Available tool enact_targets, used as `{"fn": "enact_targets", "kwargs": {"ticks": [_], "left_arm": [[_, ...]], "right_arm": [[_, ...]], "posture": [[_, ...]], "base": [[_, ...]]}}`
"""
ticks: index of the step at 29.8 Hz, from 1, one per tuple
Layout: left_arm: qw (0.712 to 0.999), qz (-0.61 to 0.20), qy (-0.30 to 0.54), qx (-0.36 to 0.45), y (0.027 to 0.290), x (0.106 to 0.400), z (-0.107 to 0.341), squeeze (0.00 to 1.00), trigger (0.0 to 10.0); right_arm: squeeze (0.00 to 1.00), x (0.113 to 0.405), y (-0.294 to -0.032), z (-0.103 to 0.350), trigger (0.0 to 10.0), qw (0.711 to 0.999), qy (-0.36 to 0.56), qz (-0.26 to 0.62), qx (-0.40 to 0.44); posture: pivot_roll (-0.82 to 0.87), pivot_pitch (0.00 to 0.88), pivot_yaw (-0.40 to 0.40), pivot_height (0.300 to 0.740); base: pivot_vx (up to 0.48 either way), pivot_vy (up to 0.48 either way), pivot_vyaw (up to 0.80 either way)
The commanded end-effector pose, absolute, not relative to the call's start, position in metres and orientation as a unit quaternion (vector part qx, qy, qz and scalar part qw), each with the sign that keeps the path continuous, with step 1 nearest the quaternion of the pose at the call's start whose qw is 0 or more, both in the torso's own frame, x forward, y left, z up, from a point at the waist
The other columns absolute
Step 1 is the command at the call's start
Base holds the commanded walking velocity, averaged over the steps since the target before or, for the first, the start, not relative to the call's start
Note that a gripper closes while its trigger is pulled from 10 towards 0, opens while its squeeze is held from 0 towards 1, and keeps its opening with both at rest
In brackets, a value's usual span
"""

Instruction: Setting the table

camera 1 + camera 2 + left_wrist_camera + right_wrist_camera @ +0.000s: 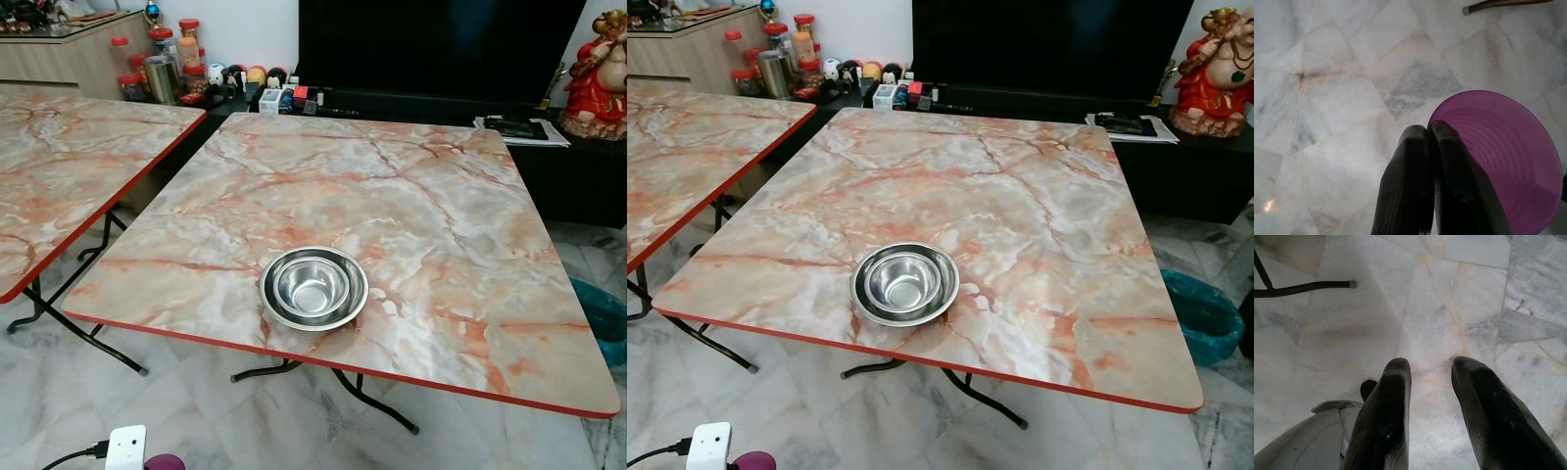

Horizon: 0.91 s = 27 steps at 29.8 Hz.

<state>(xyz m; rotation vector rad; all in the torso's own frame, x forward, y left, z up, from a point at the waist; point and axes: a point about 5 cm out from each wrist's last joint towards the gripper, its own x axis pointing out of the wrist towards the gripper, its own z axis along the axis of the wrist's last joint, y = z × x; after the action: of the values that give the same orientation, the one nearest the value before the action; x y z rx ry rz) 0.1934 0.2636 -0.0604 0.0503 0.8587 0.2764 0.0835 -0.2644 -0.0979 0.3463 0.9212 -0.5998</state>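
Down low, your left gripper [1429, 134] hangs over the marble floor [1342, 88] with its fingers pinched together on the rim of a purple cup [1503, 161] — the cup's open mouth faces the wrist camera. From the head view, a bit of that cup [165, 462] peeks in at the bottom edge, just beside the white wrist camera [125, 447] with its black cable. Your right gripper [1430, 369] also hangs over the floor, fingers apart and holding nothing, with a black table foot [1308, 285] off to one side.

Ahead of you stands a marble-patterned table [411, 196] with a red edge. On it, near the front edge, sit the steel bowls [313, 287] — a smaller one nested inside a wider one. A second table [69, 157] of the same pattern stands to your left, apart from the first. Beyond them, jars [162, 64] and small figures crowd a low dark cabinet [568, 176], a dark screen [441, 44] rises behind it, and a red statue [598, 73] sits at the far right.
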Motion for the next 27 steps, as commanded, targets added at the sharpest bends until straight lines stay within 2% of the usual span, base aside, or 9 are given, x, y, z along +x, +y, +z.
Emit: {"fn": "enact_targets", "kwargs": {"ticks": [1,11,23,27], "left_arm": [[0.901,0.138,0.410,0.021,0.2660,0.1939,-0.0591,0.00,10.0],[0.900,0.136,0.413,0.018,0.2637,0.1922,-0.0608,0.00,10.0],[0.901,0.130,0.414,0.025,0.2625,0.1904,-0.0620,0.00,10.0],[0.905,0.153,0.397,0.018,0.2646,0.1904,-0.0605,0.00,10.0]], "right_arm": [[0.00,0.0809,-0.2653,-0.0981,10.0,0.837,0.436,-0.288,0.164],[0.00,0.0806,-0.2656,-0.0981,10.0,0.837,0.438,-0.286,0.164],[0.00,0.0812,-0.2657,-0.0977,10.0,0.838,0.433,-0.288,0.164],[0.00,0.0814,-0.2653,-0.0978,10.0,0.838,0.432,-0.288,0.165]], "posture": [[0.03,0.063,-0.015,0.740],[0.03,0.064,-0.019,0.740],[0.03,0.063,-0.018,0.740],[0.03,0.064,-0.018,0.740]], "base": [[0.000,0.000,0.00],[0.000,0.000,-0.78],[0.000,0.000,0.00],[0.000,0.000,0.00]]}}
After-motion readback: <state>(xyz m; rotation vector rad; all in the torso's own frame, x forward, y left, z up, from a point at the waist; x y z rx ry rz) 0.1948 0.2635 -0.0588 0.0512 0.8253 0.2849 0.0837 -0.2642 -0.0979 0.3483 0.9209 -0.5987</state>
